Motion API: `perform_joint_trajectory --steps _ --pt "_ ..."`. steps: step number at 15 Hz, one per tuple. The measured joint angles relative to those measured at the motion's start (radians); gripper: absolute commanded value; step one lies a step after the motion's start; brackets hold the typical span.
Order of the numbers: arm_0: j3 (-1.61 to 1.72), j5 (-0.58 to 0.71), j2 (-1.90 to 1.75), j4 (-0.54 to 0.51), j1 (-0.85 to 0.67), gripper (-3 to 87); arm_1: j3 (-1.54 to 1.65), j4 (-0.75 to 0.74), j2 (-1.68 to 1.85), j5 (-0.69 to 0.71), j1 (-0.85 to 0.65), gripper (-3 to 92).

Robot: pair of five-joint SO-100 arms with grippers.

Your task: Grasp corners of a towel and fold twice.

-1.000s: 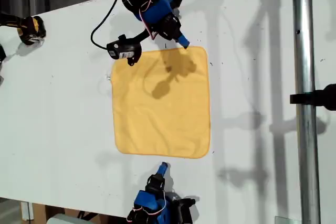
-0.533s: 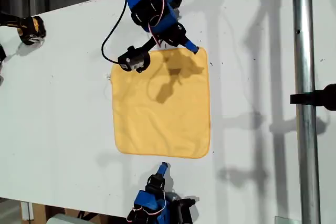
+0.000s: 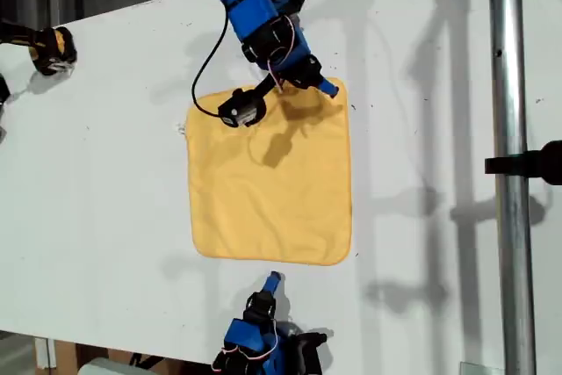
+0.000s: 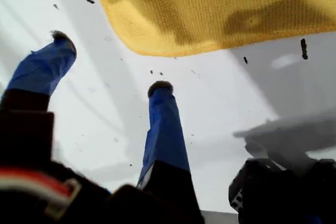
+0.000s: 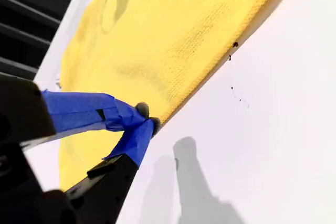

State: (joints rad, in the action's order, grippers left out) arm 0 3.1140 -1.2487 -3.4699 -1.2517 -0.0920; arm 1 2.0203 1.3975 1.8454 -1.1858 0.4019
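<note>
Blue 2nd claw (image 5: 144, 121) is shut near towel (image 5: 173, 40) edge.

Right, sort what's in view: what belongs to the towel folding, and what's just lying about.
For the job:
towel
corners
my first gripper
my second gripper

Just lying about:
metal pole
black clamp
yellow-and-black object, at the exterior view's left

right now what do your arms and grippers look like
Both arms are blue plastic with black motor blocks. My first gripper and my second gripper are wrapped in blue tape, grey at the tips. A black cable loops to a small black camera on the first arm, beside thin red and white wires.
</note>
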Motion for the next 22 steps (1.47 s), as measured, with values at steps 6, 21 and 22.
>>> perform_joint_trajectory --steps 6,21,22 --pt "0.0 0.0 0.0 0.0 0.0 -2.5 0.164 -0.221 -0.008 -0.029 -0.005 31.3" --pt "0.0 -0.046 0.0 -0.006 0.0 -2.6 0.149 -0.413 -0.249 -0.021 -0.012 -0.1" --pt "0.0 -0.069 0.0 -0.008 0.0 -2.6 0.149 -0.413 -0.249 -0.021 -0.012 -0.1"
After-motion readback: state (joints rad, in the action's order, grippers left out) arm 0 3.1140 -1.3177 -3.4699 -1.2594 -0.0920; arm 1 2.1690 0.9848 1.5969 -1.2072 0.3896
